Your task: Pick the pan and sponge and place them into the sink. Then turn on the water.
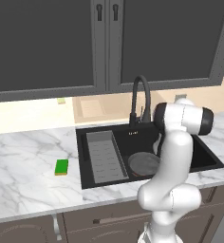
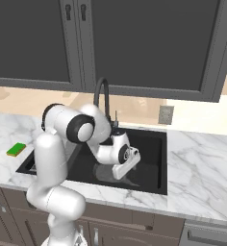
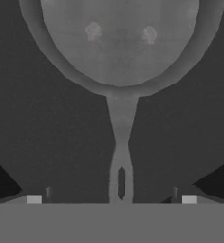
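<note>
Your pan (image 1: 143, 163) already lies flat on the sink (image 1: 206, 156) floor, its long handle (image 3: 120, 156) running straight toward the gripper (image 3: 111, 199), whose fingers stand spread wide on either side of that handle and pinch nothing. It looks rigid and fairly heavy, so the handle would be your hold if it needed shifting. The sponge (image 1: 61, 167) sits on the marble worktop (image 1: 23, 180) well left of the basin; judge it light and squashy, best taken across its short sides. Inside the sink you also have the ribbed tray (image 1: 103, 156) beside the pan; the drain is probably hidden. The faucet (image 1: 140, 102) stands at the back rim, dry.
</note>
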